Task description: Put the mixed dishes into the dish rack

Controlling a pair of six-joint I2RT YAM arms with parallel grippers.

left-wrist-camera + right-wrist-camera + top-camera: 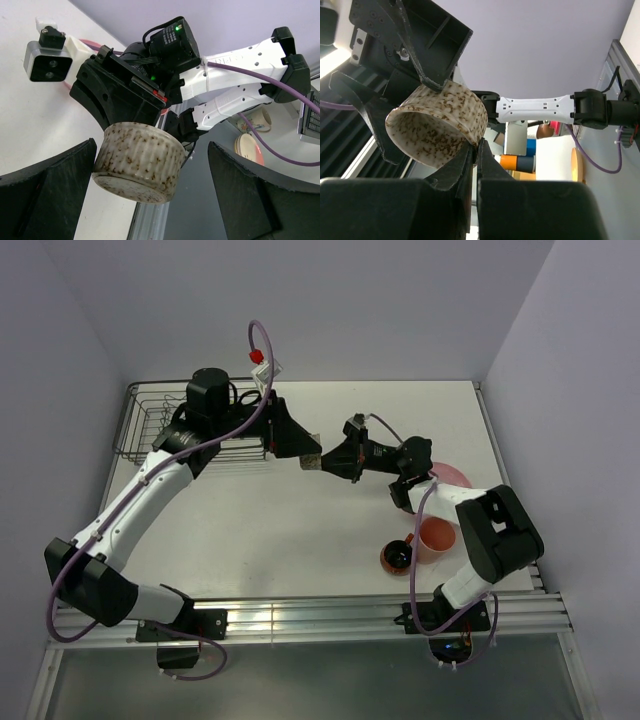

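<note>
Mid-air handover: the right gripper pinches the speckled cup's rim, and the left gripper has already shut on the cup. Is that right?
Not quite. The left gripper is open, not shut: the left wrist view shows its fingers standing wide apart on either side of the cup. The right gripper does pinch the cup's rim in mid-air.

The white table (280, 530) bears the dark wire dish rack (150, 420) at its far left corner; the pink plate (456, 476) lies by the right edge; nearer the front, the salmon-pink cup (437, 537) and orange-red mug (398, 558) sit just beside each other.
</note>
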